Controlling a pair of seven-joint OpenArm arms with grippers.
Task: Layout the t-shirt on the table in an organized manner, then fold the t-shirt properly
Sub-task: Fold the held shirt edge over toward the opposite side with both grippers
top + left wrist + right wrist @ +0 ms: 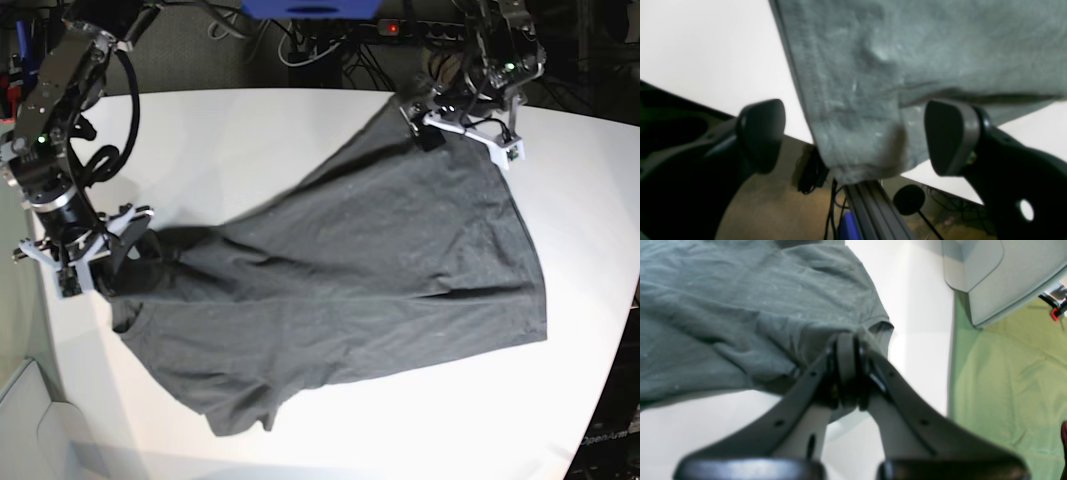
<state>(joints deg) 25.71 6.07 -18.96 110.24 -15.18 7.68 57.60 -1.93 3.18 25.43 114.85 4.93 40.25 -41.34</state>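
Note:
The dark grey t-shirt [380,270] lies spread out but creased across the white table [250,140]. My left gripper [465,130] hovers open at the far edge, its two black fingers either side of a shirt corner [860,160] that droops over the table's rim [706,50]. Nothing is pinched between those fingers in the left wrist view, and the gripper [853,136] is wide apart. My right gripper [846,340] is shut on a bunched fold at the shirt's [740,306] edge, at the left side of the table [917,323] in the base view [95,262].
Behind the far edge are a power strip [420,28] and cables. An aluminium rail [870,206] and a blue object [848,226] sit below the table's rim. A pale grey moulded object [990,273] and green floor [1007,373] lie off the left side.

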